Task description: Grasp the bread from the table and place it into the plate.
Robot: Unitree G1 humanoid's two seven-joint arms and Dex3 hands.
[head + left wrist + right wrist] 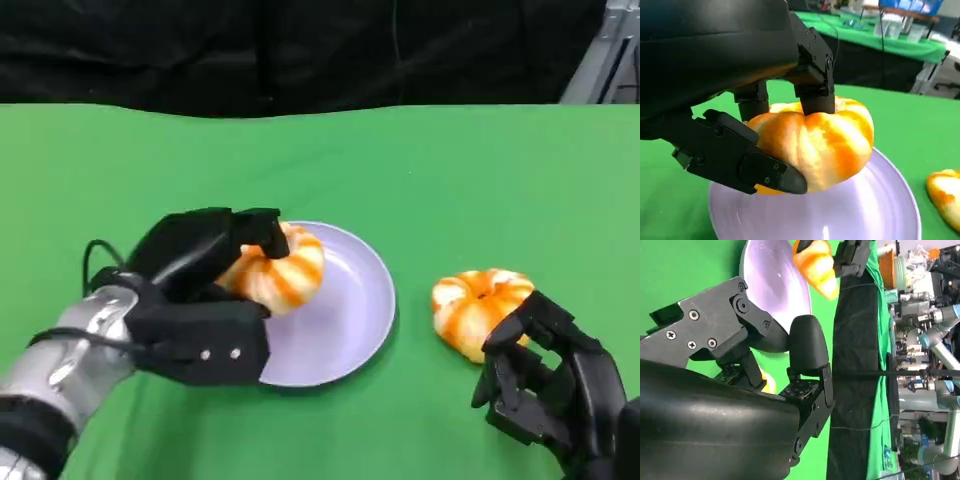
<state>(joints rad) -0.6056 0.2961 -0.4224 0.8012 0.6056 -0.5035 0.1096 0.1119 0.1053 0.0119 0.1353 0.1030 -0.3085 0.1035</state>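
Note:
An orange-and-white striped bread [285,270] is gripped by my left hand [200,290] over the left part of a lavender plate [350,310]. The left wrist view shows this bread [825,145] pinched between the thumb and fingers [812,75], just above the plate [865,210]. I cannot tell whether it touches the plate. A second striped bread [480,300] lies on the green table right of the plate. My right hand [550,385] sits just in front of it, fingers bent and apart, holding nothing. The right wrist view shows the plate [770,280] and the held bread [817,265] beyond my right hand [740,390].
The green table [450,170] stretches back to a black curtain [300,50]. A metal frame [600,60] stands at the far right corner. Other green tables with cups [900,27] and robot arms [935,335] stand in the background.

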